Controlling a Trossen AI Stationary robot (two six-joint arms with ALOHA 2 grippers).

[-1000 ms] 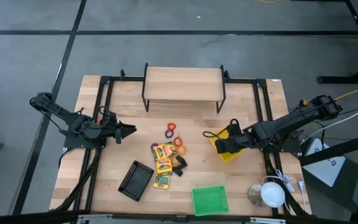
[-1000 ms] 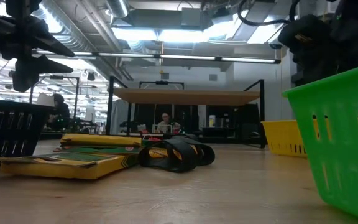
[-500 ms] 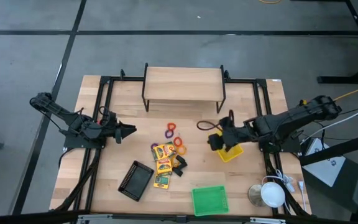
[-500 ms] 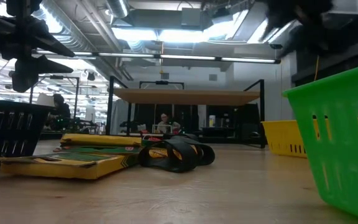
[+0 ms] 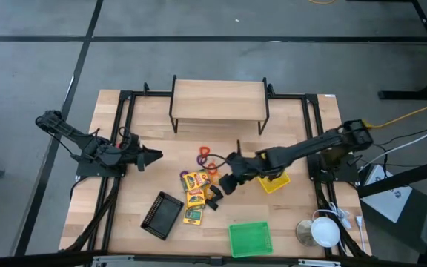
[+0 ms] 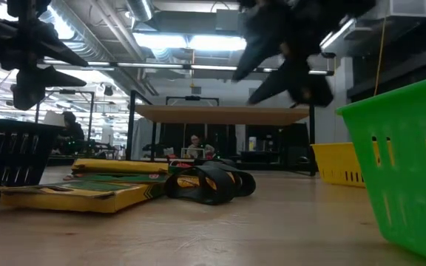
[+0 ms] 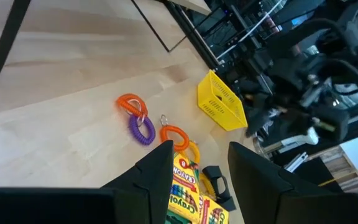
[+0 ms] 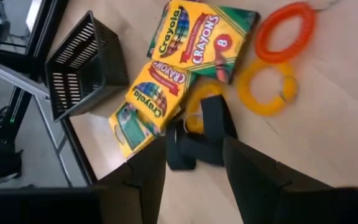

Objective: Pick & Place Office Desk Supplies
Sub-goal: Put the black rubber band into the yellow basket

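Three flat yellow crayon boxes (image 5: 193, 194) (image 8: 204, 37) lie overlapping in a row in the table's middle. Small black clips (image 5: 213, 196) (image 8: 197, 134) lie against their right side. Purple, red, orange and yellow rings (image 5: 207, 165) (image 7: 140, 129) lie on the wood beyond them. My right gripper (image 5: 224, 184) (image 8: 194, 162) hangs open in the air just over the black clips, touching nothing. My left gripper (image 5: 154, 156) (image 7: 201, 168) waits open above the table's left part.
A yellow bin (image 5: 273, 180) stands right of the supplies and a green bin (image 5: 250, 239) at the near edge. A black mesh tray (image 5: 161, 214) sits to the near left. A wooden shelf (image 5: 219, 100) stands at the far side. A white object (image 5: 323, 230) lies at the near right corner.
My right gripper has swung from over the yellow bin toward the table's left and now hangs above the black clips beside the crayon boxes. The supplies and bins have stayed where they were.
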